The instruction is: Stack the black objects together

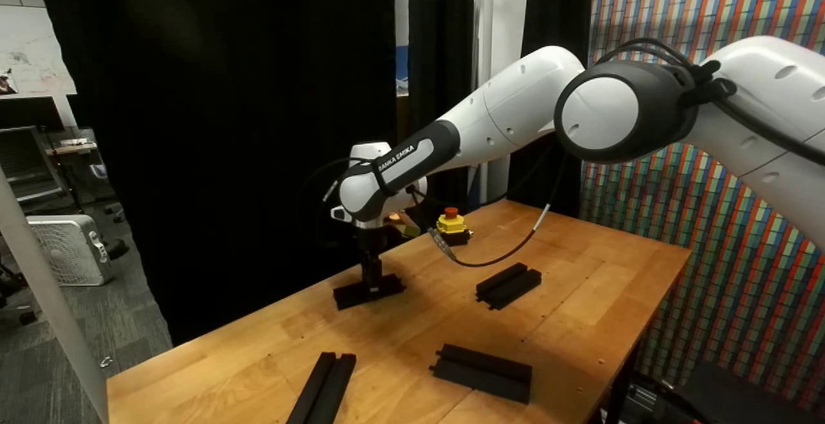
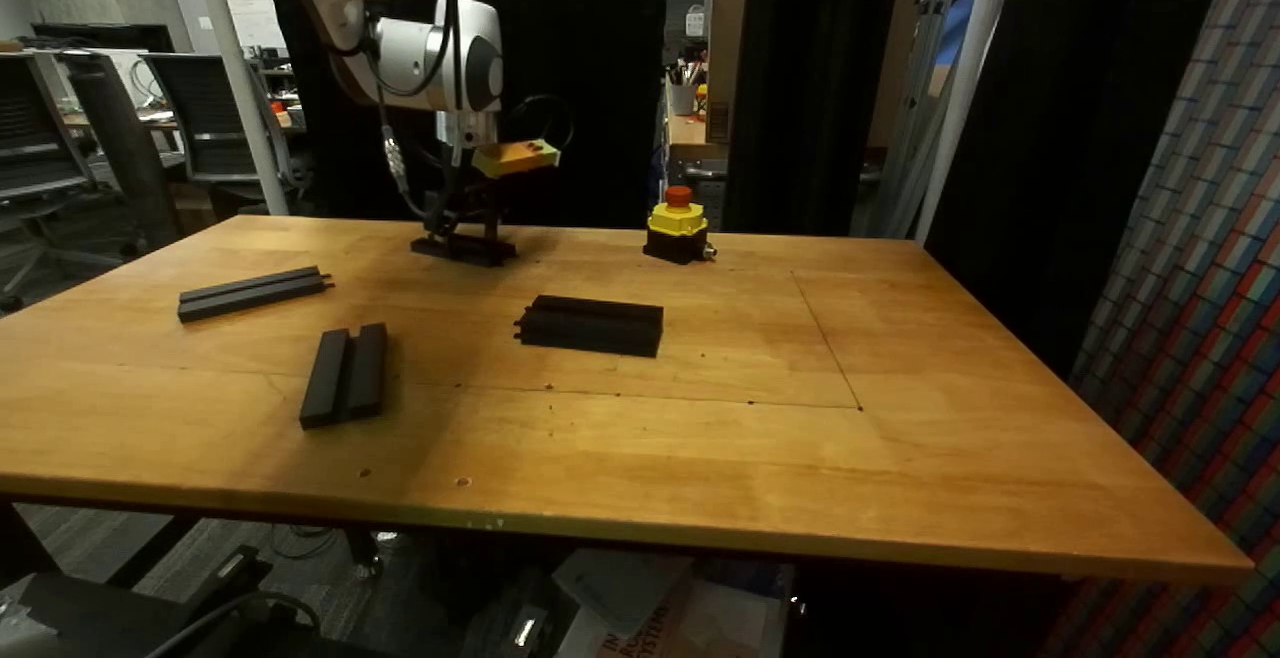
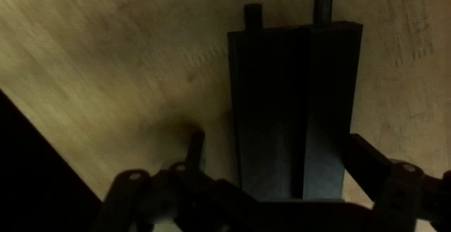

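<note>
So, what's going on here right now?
The gripper stands open around a black bar near the edge of the table, not yet closed on it. A gap shows at one jaw; whether the opposite jaw touches the bar, I can't tell. Three other black bars lie apart, none stacked.

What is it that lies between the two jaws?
A black bar and, along one side, a strip of bare wooden table; the wrist view shows this.

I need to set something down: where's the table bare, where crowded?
The widest bare patch on the table runs from the button and a black bar to the end facing the colourful wall. Crowded: around the gripper, open astride another bar; two more bars lie towards the opposite end.
</note>
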